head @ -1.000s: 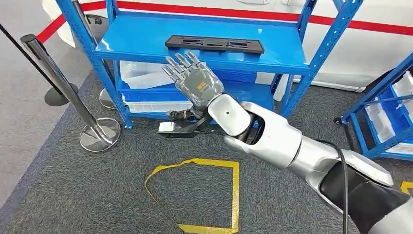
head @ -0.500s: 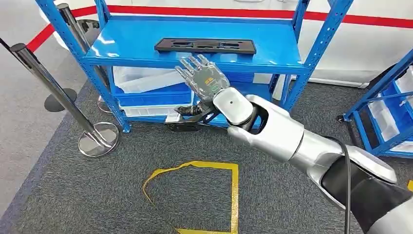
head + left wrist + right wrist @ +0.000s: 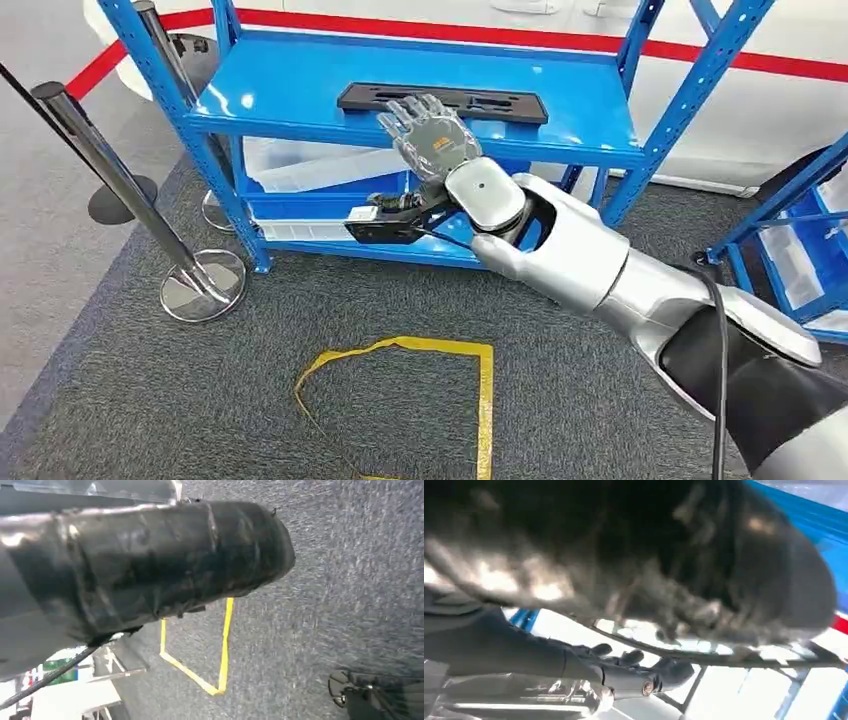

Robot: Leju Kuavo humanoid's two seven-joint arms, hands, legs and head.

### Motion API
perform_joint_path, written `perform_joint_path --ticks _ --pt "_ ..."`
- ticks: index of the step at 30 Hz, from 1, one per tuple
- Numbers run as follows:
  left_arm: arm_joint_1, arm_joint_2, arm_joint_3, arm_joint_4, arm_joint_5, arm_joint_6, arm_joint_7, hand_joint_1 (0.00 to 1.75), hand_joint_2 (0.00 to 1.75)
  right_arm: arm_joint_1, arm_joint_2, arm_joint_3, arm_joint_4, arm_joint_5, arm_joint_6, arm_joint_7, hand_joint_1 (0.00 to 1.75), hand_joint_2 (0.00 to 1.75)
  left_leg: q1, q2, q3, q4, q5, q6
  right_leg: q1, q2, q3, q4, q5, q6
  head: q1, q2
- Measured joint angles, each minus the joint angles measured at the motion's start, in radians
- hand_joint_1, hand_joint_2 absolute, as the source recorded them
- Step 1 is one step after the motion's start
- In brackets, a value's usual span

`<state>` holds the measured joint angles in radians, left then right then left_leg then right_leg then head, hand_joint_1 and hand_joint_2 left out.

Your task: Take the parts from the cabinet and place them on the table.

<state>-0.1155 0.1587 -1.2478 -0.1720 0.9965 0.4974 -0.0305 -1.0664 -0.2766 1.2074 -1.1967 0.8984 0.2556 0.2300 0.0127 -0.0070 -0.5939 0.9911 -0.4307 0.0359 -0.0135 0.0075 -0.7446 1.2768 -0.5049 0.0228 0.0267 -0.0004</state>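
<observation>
A long flat black part (image 3: 480, 101) lies on the top shelf of the blue cabinet (image 3: 280, 85). My right hand (image 3: 432, 137) hovers at the shelf's front edge with its fingers spread, their tips over the near side of the part, holding nothing. In the right wrist view the hand (image 3: 634, 565) is a dark blur close to the lens. The left wrist view looks down at grey carpet.
Clear plastic bins (image 3: 300, 165) sit on the cabinet's lower shelf. A chrome barrier post (image 3: 120, 180) on a round base (image 3: 202, 284) stands to the left. Yellow tape (image 3: 440, 350) marks the carpet in front. A second blue rack (image 3: 790, 240) is at the right.
The view has shifted a little. My right hand has reached forward to over the near side of the black part.
</observation>
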Motion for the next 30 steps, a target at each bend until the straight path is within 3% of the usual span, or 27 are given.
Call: perform_joint_path --ticks 2,4,5,7,9,10,12,13,14,15,17,18,19,22,24,25,27,28,29,30 --pt "0.002 -0.001 0.0 0.0 0.007 0.002 -0.006 0.0 0.0 -0.003 0.0 0.0 0.004 -0.001 0.0 0.0 0.0 0.0 0.003 -0.001 0.015 0.01 -0.018 -0.008 0.0 -0.003 0.067 -0.167 0.107 -0.001 0.0 0.0" --pt "0.0 -0.001 0.0 0.0 0.007 0.003 -0.008 0.0 0.0 -0.006 0.0 0.001 0.006 -0.002 0.001 0.0 0.0 0.0 -0.004 -0.003 0.009 0.024 -0.031 -0.022 0.004 -0.003 0.104 -0.242 0.107 -0.007 -0.002 0.0" --pt "0.0 -0.001 0.0 0.0 0.007 0.003 -0.009 0.0 0.0 -0.006 0.0 0.001 0.007 -0.002 0.001 0.0 0.0 0.0 -0.003 -0.003 0.004 0.021 -0.03 -0.025 0.005 -0.001 0.1 -0.239 0.1 -0.017 -0.005 0.0" --pt "0.0 -0.001 0.0 0.0 0.007 0.005 -0.011 0.0 0.0 -0.006 0.0 0.001 0.01 -0.003 0.0 0.0 0.0 0.0 -0.002 -0.002 0.008 0.017 -0.03 -0.033 0.008 0.002 0.098 -0.243 0.097 -0.026 -0.003 0.0" --pt "0.003 -0.002 0.0 0.0 0.006 0.006 -0.011 0.0 0.0 -0.009 -0.001 0.0 0.012 -0.003 -0.002 0.002 0.0 0.0 0.0 0.001 0.006 0.037 -0.049 -0.043 0.0 0.002 0.115 -0.255 0.097 -0.038 -0.003 0.0" --pt "0.001 -0.002 0.0 0.0 0.006 0.006 -0.011 0.0 0.0 -0.012 0.0 0.0 0.012 -0.003 -0.002 0.002 0.0 0.0 0.0 0.002 -0.02 0.093 -0.076 -0.047 0.0 0.002 0.12 -0.256 0.094 -0.043 -0.009 0.0" --pt "-0.001 -0.001 0.001 0.0 0.006 0.006 -0.011 0.0 0.0 -0.011 0.0 0.001 0.013 -0.003 -0.002 0.001 0.0 0.0 0.002 0.002 -0.109 0.252 -0.133 -0.054 0.003 0.002 0.127 -0.256 0.088 -0.05 -0.008 0.0" --pt "0.0 -0.001 0.001 0.0 0.006 0.006 -0.011 0.0 0.0 -0.009 0.0 0.001 0.014 -0.003 -0.001 0.001 0.0 0.0 0.001 0.002 -0.15 0.314 -0.144 -0.055 0.004 0.002 0.129 -0.255 0.085 -0.051 -0.008 0.0" --pt "0.001 -0.001 0.001 0.0 0.006 0.006 -0.011 0.0 0.0 -0.009 0.0 0.001 0.016 -0.003 -0.001 0.002 0.0 0.0 0.001 0.002 -0.17 0.331 -0.133 -0.053 0.005 0.002 0.132 -0.255 0.083 -0.052 -0.008 0.0" --pt "0.001 -0.001 0.001 0.0 0.006 0.006 -0.008 0.0 0.0 -0.009 0.0 0.001 0.016 -0.003 -0.001 0.001 0.0 0.0 0.001 0.002 -0.164 0.299 -0.099 -0.05 0.006 0.003 0.136 -0.254 0.079 -0.051 -0.008 0.0" --pt "0.002 -0.001 0.001 0.0 0.004 0.005 -0.002 0.0 0.0 -0.011 0.0 0.001 0.016 -0.004 -0.001 0.001 0.0 0.0 -0.002 0.002 -0.097 0.137 0.001 -0.037 0.008 0.005 0.149 -0.254 0.071 -0.05 -0.008 0.0" --pt "0.002 0.0 0.001 0.0 0.002 0.005 0.002 0.0 0.0 -0.012 0.0 0.001 0.016 -0.005 -0.001 0.002 0.0 0.0 -0.006 0.002 -0.058 0.05 0.04 -0.025 0.008 0.005 0.153 -0.255 0.067 -0.049 -0.008 0.0" --pt "0.001 0.002 0.001 0.0 0.002 0.003 0.006 0.0 0.0 -0.015 0.0 0.001 0.017 -0.005 -0.001 0.002 0.0 0.0 -0.011 0.003 -0.037 0.03 0.02 -0.02 0.015 0.007 0.153 -0.254 0.064 -0.043 -0.007 0.0" --pt "-0.001 0.002 0.001 0.0 0.003 0.003 0.01 0.0 0.0 -0.012 0.0 0.001 0.019 -0.007 -0.001 0.002 0.0 0.0 -0.015 -0.001 -0.038 0.017 0.016 -0.015 0.009 0.006 0.153 -0.261 0.063 -0.029 -0.007 0.0" --pt "0.002 0.001 0.001 0.0 0.003 0.003 0.01 0.0 0.0 -0.014 0.0 0.001 0.019 -0.01 -0.002 0.002 0.0 0.0 -0.003 0.003 -0.021 -0.006 0.022 -0.007 0.009 0.005 0.154 -0.253 0.052 -0.017 -0.005 0.0" --pt "0.001 0.001 0.001 0.0 0.003 0.003 0.01 0.0 0.0 -0.018 0.0 0.001 0.02 -0.011 -0.002 0.002 0.0 0.0 -0.004 0.002 -0.014 -0.01 0.02 -0.002 0.011 0.002 0.14 -0.216 0.03 -0.013 -0.003 0.0" --pt "-0.001 0.0 0.001 0.0 0.001 0.007 0.01 0.0 0.0 -0.018 0.0 0.002 0.021 -0.012 -0.002 0.002 0.0 0.0 -0.004 0.003 -0.01 -0.009 0.016 0.005 0.01 0.002 0.06 -0.065 -0.039 -0.009 -0.003 0.0" --pt "-0.002 0.0 0.001 0.0 -0.002 0.007 0.01 0.0 0.0 -0.014 0.0 0.005 0.021 -0.013 -0.001 0.001 0.0 0.0 -0.004 0.003 -0.009 -0.008 0.013 0.008 0.009 0.002 0.017 0.011 -0.061 -0.006 -0.002 0.0" --pt "-0.002 0.0 0.001 0.0 -0.003 0.007 0.01 0.0 0.0 -0.011 0.0 0.006 0.022 -0.014 -0.001 0.001 0.0 0.0 -0.004 0.003 -0.008 -0.006 0.009 0.008 0.006 0.002 -0.009 0.047 -0.059 -0.003 -0.002 0.0" --pt "-0.001 0.0 0.001 0.0 -0.003 0.007 0.011 0.0 0.0 -0.009 0.0 0.008 0.024 -0.014 -0.001 0.001 0.0 0.0 -0.004 0.001 -0.005 -0.003 0.005 0.007 0.003 0.001 -0.011 0.034 -0.032 -0.001 -0.002 0.0"
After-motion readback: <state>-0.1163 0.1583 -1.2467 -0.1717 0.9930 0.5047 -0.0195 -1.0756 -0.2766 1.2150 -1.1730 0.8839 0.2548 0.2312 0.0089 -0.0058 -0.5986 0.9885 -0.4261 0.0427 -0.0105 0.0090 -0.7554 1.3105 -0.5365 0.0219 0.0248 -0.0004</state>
